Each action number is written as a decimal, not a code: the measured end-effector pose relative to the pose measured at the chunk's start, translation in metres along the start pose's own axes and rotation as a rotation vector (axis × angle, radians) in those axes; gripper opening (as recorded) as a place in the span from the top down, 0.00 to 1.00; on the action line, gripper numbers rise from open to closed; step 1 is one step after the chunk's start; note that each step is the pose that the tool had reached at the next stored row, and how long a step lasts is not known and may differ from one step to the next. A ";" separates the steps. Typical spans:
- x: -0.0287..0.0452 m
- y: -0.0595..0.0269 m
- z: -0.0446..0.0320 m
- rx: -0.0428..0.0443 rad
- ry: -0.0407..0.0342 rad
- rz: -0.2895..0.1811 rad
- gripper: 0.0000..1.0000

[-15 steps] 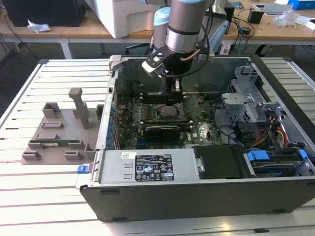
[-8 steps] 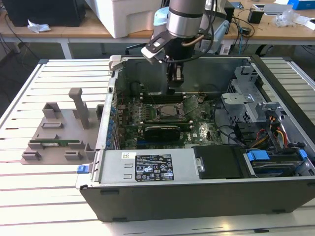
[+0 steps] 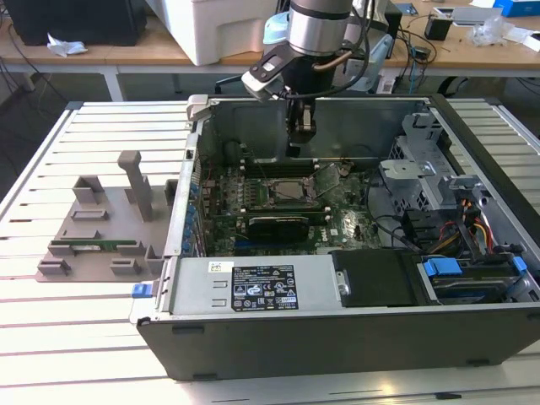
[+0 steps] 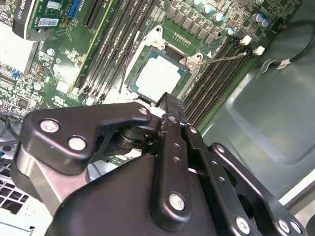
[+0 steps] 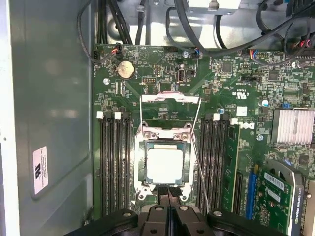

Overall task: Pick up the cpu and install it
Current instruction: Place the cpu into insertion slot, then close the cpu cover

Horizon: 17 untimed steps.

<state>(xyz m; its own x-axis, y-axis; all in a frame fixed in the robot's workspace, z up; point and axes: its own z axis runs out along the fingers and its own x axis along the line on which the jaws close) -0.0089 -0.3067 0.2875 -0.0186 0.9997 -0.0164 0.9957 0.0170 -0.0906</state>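
One cpu (image 5: 165, 165) lay seated in the open socket (image 5: 162, 133). The fingers (image 5: 166, 195), clenched together on nothing, hung above that socket's edge, inside the computer case (image 3: 337, 342).

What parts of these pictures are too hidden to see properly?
1. One corner of the cpu, second wrist view: the gripper, jaws together, covers it.
2. Much of the motherboard, second wrist view: the gripper's body blocks it.
3. Whether the cpu sits flat, exterior view: too small to tell.
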 end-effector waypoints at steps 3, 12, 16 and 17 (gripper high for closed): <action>0.0000 0.0000 0.0000 0.0000 0.0001 0.000 0.89; -0.0011 0.0694 -0.0026 0.0115 -0.0002 0.000 0.89; -0.0008 0.1092 0.0085 0.0171 -0.0041 0.000 0.89; -0.0005 0.1116 0.0098 0.0172 -0.0041 0.000 0.89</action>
<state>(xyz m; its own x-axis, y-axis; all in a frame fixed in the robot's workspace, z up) 0.1014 -0.3056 0.2677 -0.0189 0.9996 -0.0205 0.9940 0.0166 -0.1077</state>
